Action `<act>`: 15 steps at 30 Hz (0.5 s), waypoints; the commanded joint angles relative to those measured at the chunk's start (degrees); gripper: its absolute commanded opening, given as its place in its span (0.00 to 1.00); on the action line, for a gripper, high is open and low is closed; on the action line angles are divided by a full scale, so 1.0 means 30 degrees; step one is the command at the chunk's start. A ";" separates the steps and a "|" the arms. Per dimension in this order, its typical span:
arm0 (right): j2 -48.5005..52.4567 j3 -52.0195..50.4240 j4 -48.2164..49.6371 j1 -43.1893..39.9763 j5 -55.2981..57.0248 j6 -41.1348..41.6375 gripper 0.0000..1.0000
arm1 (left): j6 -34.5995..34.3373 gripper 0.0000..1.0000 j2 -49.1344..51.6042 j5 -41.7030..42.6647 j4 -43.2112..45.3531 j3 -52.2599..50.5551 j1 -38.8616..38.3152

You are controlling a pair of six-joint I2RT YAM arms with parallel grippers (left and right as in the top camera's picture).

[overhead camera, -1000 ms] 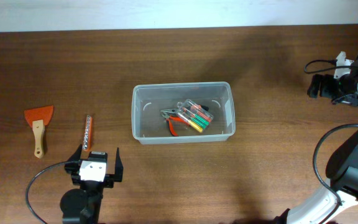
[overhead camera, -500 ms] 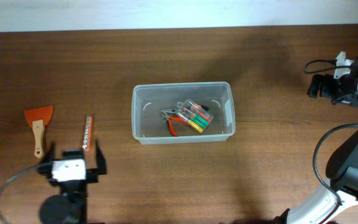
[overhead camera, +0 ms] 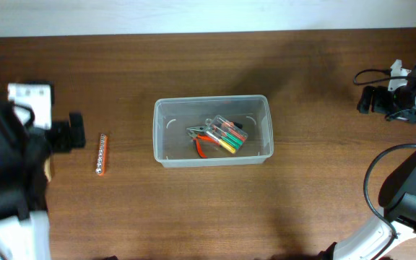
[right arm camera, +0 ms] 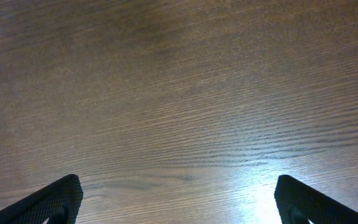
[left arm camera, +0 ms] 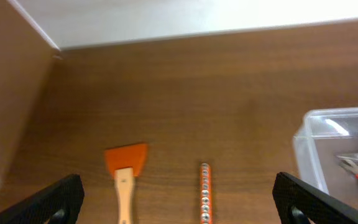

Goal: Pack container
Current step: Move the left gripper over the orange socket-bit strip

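Note:
The container (overhead camera: pixel 213 154), a clear rectangular tub, sits mid-table; its corner also shows at the right of the left wrist view (left arm camera: pixel 328 134). Inside lie orange-handled pliers (overhead camera: pixel 202 141) and a small clear case (overhead camera: pixel 228 133) with coloured pieces. My left gripper (left arm camera: pixel 179 202) is open and high above the table, with an orange scraper with a wooden handle (left arm camera: pixel 126 171) and an orange bit strip (left arm camera: pixel 205 193) on the wood below between its fingers. In the overhead view the left arm (overhead camera: pixel 6 166) hides the scraper. My right gripper (right arm camera: pixel 179 199) is open over bare wood at the far right.
The bit strip (overhead camera: pixel 101 154) lies left of the container. A pale wall runs along the table's far edge (left arm camera: pixel 197 25). The right arm's cables (overhead camera: pixel 381 72) hang at the right edge.
My left arm has swung from the front edge up and to the left, now covering the scraper in the overhead view. The right arm and the container have not moved.

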 commanded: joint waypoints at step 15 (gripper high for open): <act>0.0015 -0.0051 0.0022 -0.0029 -0.0182 0.0102 0.99 | 0.1107 0.99 1.2888 0.2157 -0.4160 0.3417 0.0415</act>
